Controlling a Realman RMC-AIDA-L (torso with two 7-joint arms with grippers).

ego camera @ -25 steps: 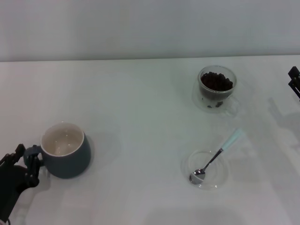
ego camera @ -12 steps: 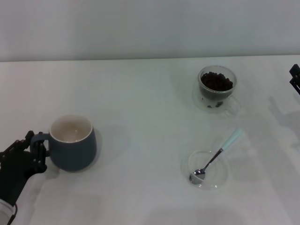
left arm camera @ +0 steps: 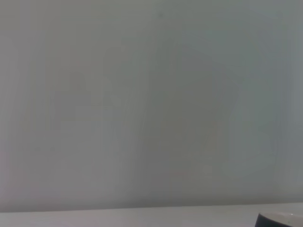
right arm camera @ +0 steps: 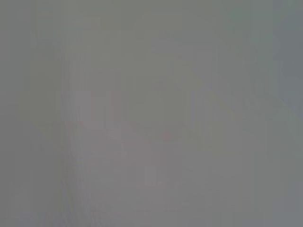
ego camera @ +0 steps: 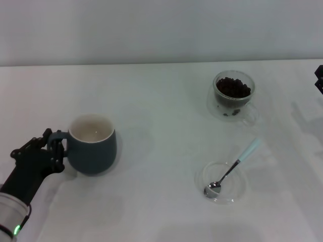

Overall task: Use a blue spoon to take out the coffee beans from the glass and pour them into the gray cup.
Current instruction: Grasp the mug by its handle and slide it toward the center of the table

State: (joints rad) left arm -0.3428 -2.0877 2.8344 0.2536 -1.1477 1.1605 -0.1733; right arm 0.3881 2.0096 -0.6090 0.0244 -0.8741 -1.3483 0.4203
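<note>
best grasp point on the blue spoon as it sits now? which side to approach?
Likely the pale blue handle end of the blue spoon, from above. Its metal bowl sits low in the clear saucer, while the handle rises over the rim and overhangs toward the glass, leaving room for fingers either side. The right gripper, at the right edge, is nearer; the left gripper holds the gray cup.
</note>
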